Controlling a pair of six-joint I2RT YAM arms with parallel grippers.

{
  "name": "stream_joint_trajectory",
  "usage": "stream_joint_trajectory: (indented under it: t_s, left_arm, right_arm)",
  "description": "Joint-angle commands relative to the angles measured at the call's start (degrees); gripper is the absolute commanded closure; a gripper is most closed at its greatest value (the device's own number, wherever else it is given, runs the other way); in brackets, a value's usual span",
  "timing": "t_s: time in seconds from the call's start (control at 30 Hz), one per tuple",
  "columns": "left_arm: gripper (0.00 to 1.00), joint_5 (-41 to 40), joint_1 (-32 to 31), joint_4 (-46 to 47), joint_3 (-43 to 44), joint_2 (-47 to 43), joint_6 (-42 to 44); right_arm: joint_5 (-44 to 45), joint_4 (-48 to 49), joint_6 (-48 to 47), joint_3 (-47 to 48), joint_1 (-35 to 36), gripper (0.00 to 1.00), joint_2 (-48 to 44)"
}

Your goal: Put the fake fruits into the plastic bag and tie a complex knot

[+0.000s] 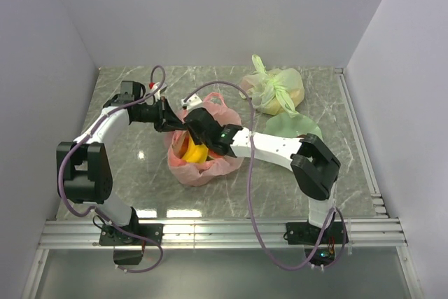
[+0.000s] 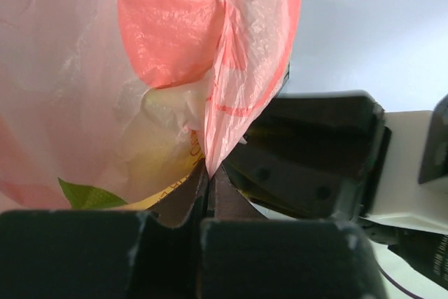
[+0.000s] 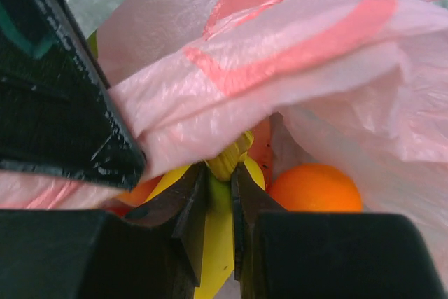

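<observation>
**Left pincer** (image 2: pixel 208 173): closed. The fingertips are pressed together on a fold of the plastic bag (image 2: pixel 140 68). The pink film is pinched at the tips and rises away from them, filling the view above and to the left of the pincer. A green leaf shape (image 2: pixel 87 194) is seen through the film, just left of the fingertips. What it belongs to cannot be told.

**Right pincer** (image 3: pixel 217 173): clamped on the stem end of the bananas (image 3: pixel 215 243).
- The yellow-green stem is held between the two fingers, and both are touching it.
- The bag's rim is draped just above the fingertips.
- An orange (image 3: pixel 315 187) is recorded just right of this pincer, inside the bag and partly covered by film.
- A red-orange fruit (image 3: pixel 262 145) is glimpsed just behind the stem. Whether the two touch cannot be told.
- The black body of the left pincer is seen close by, up and to the left, with bag film caught under it.

**From above:**
- The two pincers are found near each other at the bag's left rim, the left one just left of the right.
- The bag is seated on the marble surface (image 1: pixel 276 197), beneath the right pincer. Its mouth is open and yellow fruit is visible within.
- Well apart to the right of the right pincer, a knotted pale green bag (image 1: pixel 276 89) and a pale green plate (image 1: pixel 294 125) are logged. The plate is partly hidden by the right arm.
</observation>
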Motion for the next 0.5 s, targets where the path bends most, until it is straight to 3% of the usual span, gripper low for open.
stream_joint_trajectory:
  t_s: [0.0, 0.07, 0.23, 0.4, 0.47]
  left_arm:
    - [0.98, 1.1, 0.5, 0.4, 0.9, -1.0, 0.8]
    - [0.98, 1.2, 1.2, 0.4, 0.1, -0.6, 0.9]
    - [0.98, 0.8, 2.2, 0.1, -0.6, -0.3, 1.4]
    - [0.98, 0.6, 2.2, 0.1, -0.4, -0.2, 1.5]
    - [0.98, 0.4, 2.2, -0.1, -0.7, -0.5, 1.7]
  right_arm:
    - [0.2, -3.4, 1.1, 1.5, -0.3, 0.67, 2.3]
    - [-0.4, -3.7, 0.9, 0.8, -0.9, 0.38, 0.4]
    - [-4.9, -8.3, -1.4, -0.6, -2.8, 0.22, -9.3]
    - [-19.9, -14.3, -7.0, -2.4, -5.4, 0.14, -19.3]
    - [-25.7, -16.2, -9.2, -4.0, -9.5, 0.1, -24.4]
